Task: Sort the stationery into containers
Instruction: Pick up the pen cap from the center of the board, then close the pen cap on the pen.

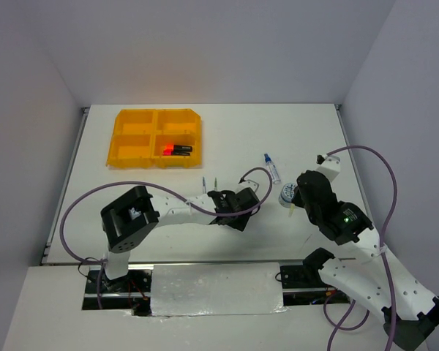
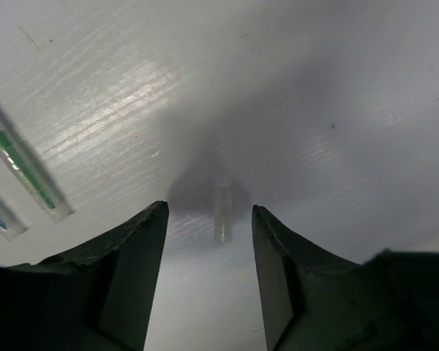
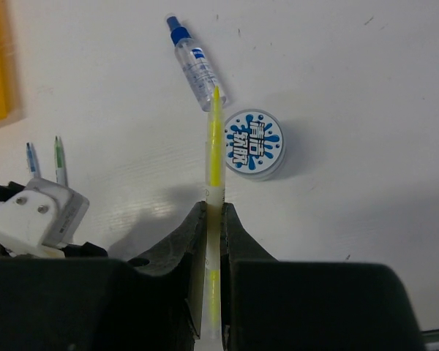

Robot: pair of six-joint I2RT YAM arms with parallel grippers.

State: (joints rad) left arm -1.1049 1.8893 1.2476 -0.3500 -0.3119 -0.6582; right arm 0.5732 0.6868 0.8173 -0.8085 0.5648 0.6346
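My left gripper (image 2: 208, 212) hung low over the white table (image 1: 314, 131) with its jaws apart. A small clear piece (image 2: 223, 213) lay on the surface in the gap between them, touched by neither finger. It was blurred in my wrist view; it may have been a short tube or a cap, and I could not tell which. Two thin pens (image 2: 28, 174) lay side by side just to the left of that gripper, one with green inside, the other with blue.

My right gripper (image 3: 213, 210) was clamped on the pale yellow stick (image 3: 215, 139), which ran straight out past the fingertips. Its tip pointed at the blue-capped bottle (image 3: 194, 64), which lay on its side on the table. The round roll (image 3: 254, 142), its face printed with blue splashes, lay flat just to the right of the stick and near the bottle.

The orange-yellow tray (image 1: 132, 124) stood at the far left of the table, well apart from both grippers. Short black markers (image 1: 177, 149) lay in its near right compartment.
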